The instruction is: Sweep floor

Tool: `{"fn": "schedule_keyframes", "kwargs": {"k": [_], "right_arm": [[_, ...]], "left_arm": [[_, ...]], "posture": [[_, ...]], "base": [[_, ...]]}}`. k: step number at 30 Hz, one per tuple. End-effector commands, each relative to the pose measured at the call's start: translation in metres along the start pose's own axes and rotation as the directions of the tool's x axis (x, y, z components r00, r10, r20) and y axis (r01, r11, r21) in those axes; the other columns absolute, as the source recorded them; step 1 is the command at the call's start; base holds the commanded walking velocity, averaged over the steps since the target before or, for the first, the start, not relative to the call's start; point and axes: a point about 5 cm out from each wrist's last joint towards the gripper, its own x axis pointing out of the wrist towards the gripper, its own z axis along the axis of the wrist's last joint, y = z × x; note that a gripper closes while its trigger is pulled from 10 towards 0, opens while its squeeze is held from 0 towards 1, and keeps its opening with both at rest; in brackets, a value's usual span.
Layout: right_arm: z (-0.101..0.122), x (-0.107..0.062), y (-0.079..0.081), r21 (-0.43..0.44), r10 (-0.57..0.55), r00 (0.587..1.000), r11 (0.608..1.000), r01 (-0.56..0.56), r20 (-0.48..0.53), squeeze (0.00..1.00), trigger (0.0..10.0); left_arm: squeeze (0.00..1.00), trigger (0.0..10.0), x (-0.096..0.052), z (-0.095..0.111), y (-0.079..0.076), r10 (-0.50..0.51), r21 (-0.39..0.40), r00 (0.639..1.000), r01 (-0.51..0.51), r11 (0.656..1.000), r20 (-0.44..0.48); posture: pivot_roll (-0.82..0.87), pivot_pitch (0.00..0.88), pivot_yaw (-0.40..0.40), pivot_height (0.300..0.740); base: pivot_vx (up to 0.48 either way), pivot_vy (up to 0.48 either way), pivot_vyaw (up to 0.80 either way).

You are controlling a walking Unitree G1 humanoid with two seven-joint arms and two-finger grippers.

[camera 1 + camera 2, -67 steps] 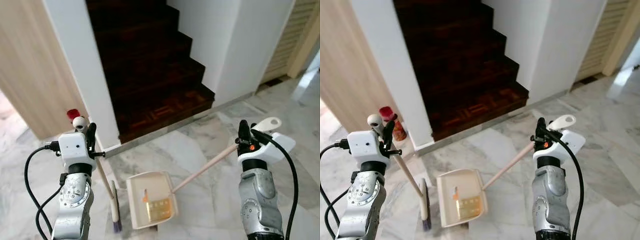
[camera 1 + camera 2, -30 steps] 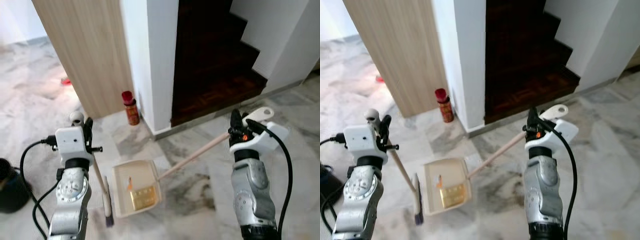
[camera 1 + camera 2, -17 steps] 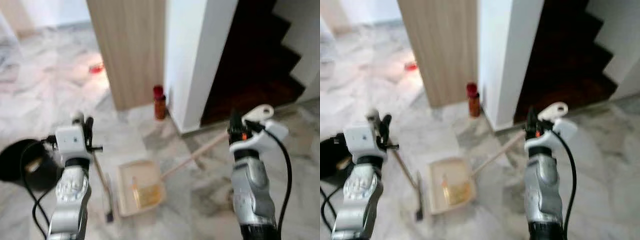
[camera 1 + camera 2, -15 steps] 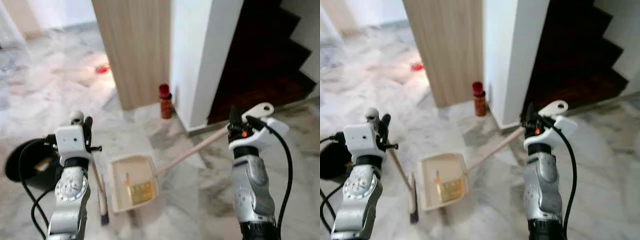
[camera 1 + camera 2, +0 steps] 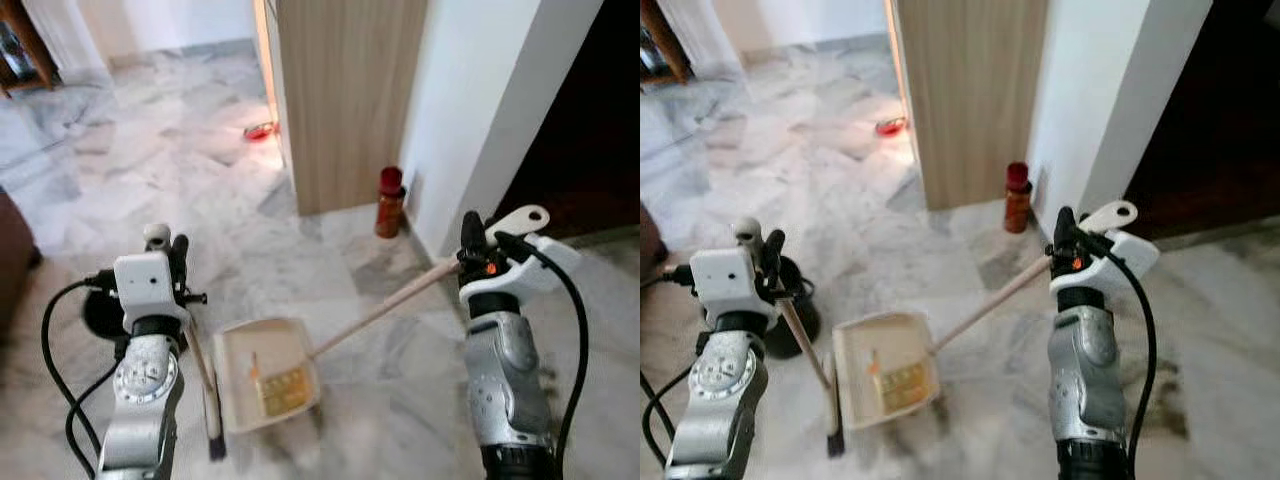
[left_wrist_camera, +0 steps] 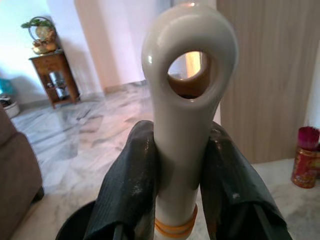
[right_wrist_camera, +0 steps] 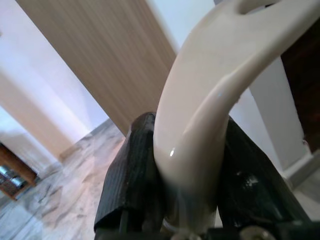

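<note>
My left gripper is shut on the cream broom handle, just under its looped end. The stick slants down to the dark brush head on the marble floor. My right gripper is shut on the curved white grip of the dustpan's long wooden handle. The cream dustpan hangs just above the floor between my arms, right of the brush, with yellowish debris in it.
A red can stands on the floor by the wooden panel and white wall. A black bin sits behind my left arm. A small red thing lies farther off. Dark stairs lie right, a brown sofa left.
The camera has swung left: the stairs slid off to the right, and open marble floor, the black bin and the sofa came in. Both grips are unchanged.
</note>
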Motion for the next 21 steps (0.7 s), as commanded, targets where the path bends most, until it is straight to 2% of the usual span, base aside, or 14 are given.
{"fn": "schedule_keyframes", "kwargs": {"k": [1,14,21], "right_arm": [[0.0132,0.0044,0.0083,-0.005,0.03,0.998,1.0,-0.03,0.061,0.0,10.0],[0.0145,0.0046,0.0104,-0.015,0.044,0.997,0.999,-0.043,0.066,0.0,10.0],[0.0187,0.0046,0.0104,-0.017,0.047,0.996,0.999,-0.046,0.08,0.0,10.0]], "left_arm": [[0.0,10.0,0.0023,0.0086,0.0034,0.006,-0.005,0.999,-0.006,1.0,0.042],[0.0,10.0,0.0022,0.0091,0.0024,0.001,-0.005,0.999,-0.001,1.0,0.042],[0.0,10.0,0.0022,0.0088,0.0001,-0.011,-0.003,0.999,0.011,1.0,0.042]], "posture": [[0.02,0.091,0.045,0.74],[0.02,0.091,0.046,0.74],[0.02,0.084,0.048,0.74]], "base": [[0.0,0.39,0.0],[0.0,0.387,0.0],[0.0,0.385,0.5]]}}
